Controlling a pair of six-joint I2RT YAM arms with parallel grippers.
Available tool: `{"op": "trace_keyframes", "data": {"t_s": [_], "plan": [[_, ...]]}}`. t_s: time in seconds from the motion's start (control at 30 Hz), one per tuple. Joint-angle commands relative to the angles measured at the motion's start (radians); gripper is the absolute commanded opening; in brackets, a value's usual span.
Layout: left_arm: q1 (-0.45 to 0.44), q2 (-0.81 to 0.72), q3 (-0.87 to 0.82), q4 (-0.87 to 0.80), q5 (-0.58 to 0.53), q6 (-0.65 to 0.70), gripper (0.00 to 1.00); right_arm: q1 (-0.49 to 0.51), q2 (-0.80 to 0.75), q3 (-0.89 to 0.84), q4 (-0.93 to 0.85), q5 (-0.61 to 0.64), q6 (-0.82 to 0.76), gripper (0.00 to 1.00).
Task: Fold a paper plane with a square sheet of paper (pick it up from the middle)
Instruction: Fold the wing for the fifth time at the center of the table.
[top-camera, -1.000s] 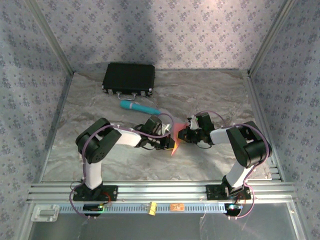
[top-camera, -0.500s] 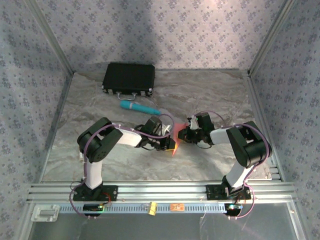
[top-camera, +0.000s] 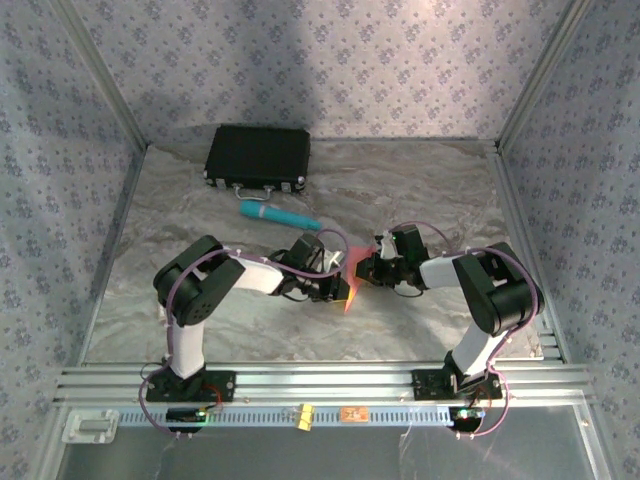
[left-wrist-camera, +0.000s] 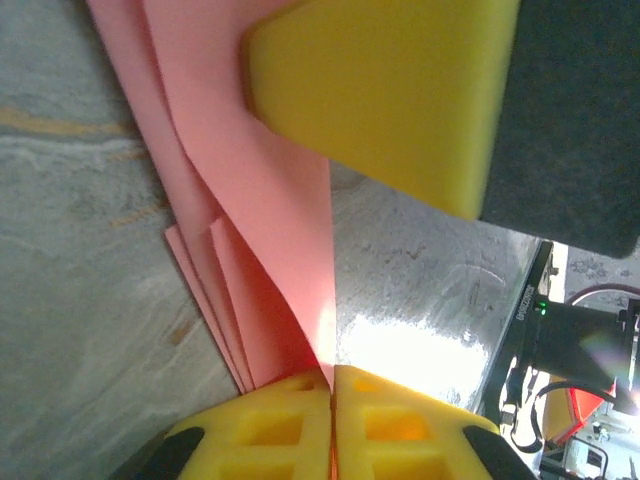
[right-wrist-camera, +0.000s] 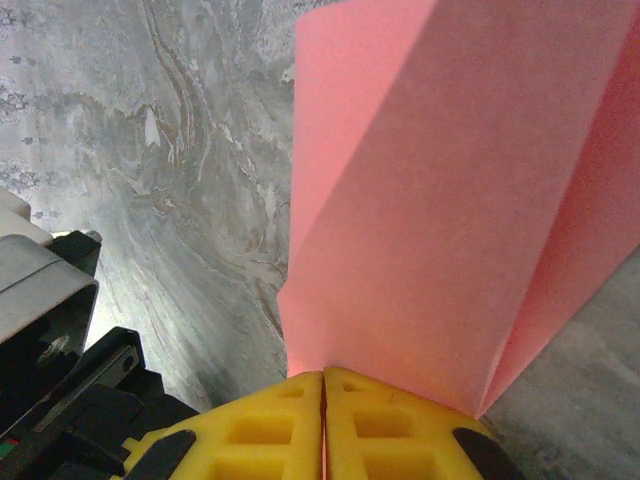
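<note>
The square sheet of paper (top-camera: 350, 292) is salmon pink and folded into several creased layers with a pointed lower end. It hangs between the two grippers at the middle of the table. My left gripper (top-camera: 338, 288) is shut on one edge of it; in the left wrist view its yellow jaws (left-wrist-camera: 332, 372) meet on the pink layers (left-wrist-camera: 260, 200). My right gripper (top-camera: 362, 270) is shut on the opposite side; its jaws (right-wrist-camera: 323, 378) pinch the broad pink fold (right-wrist-camera: 450, 200). One of its yellow fingers (left-wrist-camera: 390, 90) lies against the paper in the left wrist view.
A black case (top-camera: 258, 157) lies at the back left, and a teal cylinder (top-camera: 280, 215) lies just in front of it. The marbled grey table (top-camera: 430, 190) is walled on three sides. Aluminium rails (top-camera: 320, 380) run along the near edge.
</note>
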Motion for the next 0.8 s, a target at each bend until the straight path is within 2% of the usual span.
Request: {"op": "trace_keyframes", "data": {"t_s": [0.0,0.07,0.17,0.3,0.37,0.4,0.6,0.63,0.7,0.77], "plan": [[-0.02,-0.026,-0.049,-0.104,0.033,0.013,0.13,0.006,0.05,-0.013,-0.092,0.124,-0.018,0.1],[-0.022,-0.03,-0.054,-0.105,0.035,0.015,0.1,0.007,0.051,-0.014,-0.093,0.126,-0.017,0.1],[-0.026,-0.022,-0.054,-0.103,0.051,0.02,0.0,0.007,0.05,-0.012,-0.095,0.126,-0.018,0.1],[-0.032,-0.015,-0.05,-0.127,0.054,0.033,0.0,0.007,0.05,-0.012,-0.096,0.129,-0.018,0.1],[-0.035,-0.013,-0.05,-0.14,0.054,0.04,0.07,0.007,0.05,-0.013,-0.097,0.129,-0.018,0.1],[-0.036,-0.013,-0.05,-0.146,0.055,0.043,0.08,0.007,0.05,-0.012,-0.098,0.131,-0.019,0.1],[-0.044,-0.021,-0.055,-0.185,0.053,0.065,0.0,0.008,0.052,-0.011,-0.1,0.131,-0.02,0.1],[-0.046,-0.022,-0.054,-0.192,0.051,0.069,0.02,0.008,0.052,-0.011,-0.101,0.131,-0.02,0.1],[-0.049,-0.025,-0.057,-0.2,0.043,0.074,0.12,0.008,0.05,-0.012,-0.099,0.132,-0.018,0.1],[-0.05,-0.025,-0.059,-0.207,0.042,0.075,0.08,0.007,0.051,-0.011,-0.101,0.132,-0.018,0.1]]}}
